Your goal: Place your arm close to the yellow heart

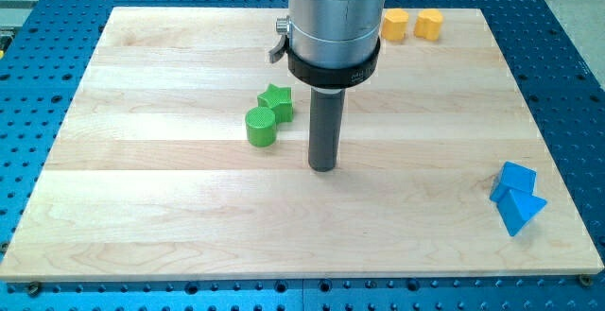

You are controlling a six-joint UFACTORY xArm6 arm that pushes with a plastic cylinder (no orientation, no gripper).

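Two yellow blocks sit side by side at the view's top, right of the arm: the left one (394, 25) is partly behind the arm's grey body, the right one (428, 25) is in full view. I cannot tell which of them is the heart. My tip (323, 167) rests on the wooden board (170, 216) near its middle, well below and to the left of both yellow blocks and touching no block.
A green star (276, 100) and a green cylinder (260, 127) touch each other just left of my rod. A blue cube (515, 178) and a blue triangle (521, 210) sit near the board's right edge.
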